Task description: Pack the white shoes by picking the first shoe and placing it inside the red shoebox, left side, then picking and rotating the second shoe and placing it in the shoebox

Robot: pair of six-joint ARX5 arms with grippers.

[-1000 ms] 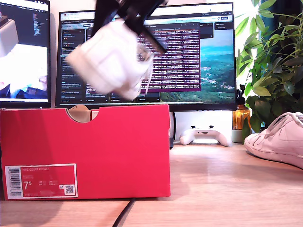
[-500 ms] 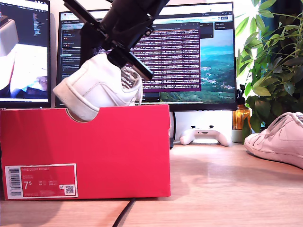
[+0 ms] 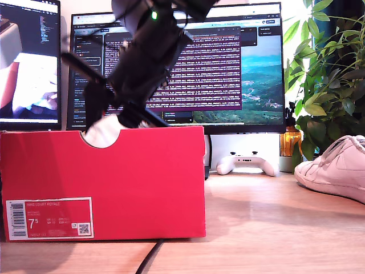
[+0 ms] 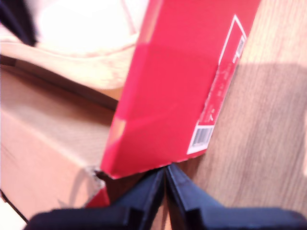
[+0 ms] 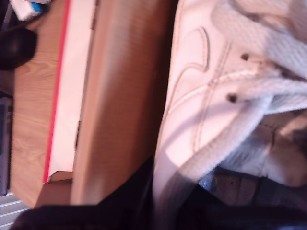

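My second hand, its arm angled down from the exterior view's top centre, grasps the first white shoe inside the red shoebox; half a second ago its heel showed above the rim. My first hand is closed beside the box. The second shoe lies on the bench, lower right.
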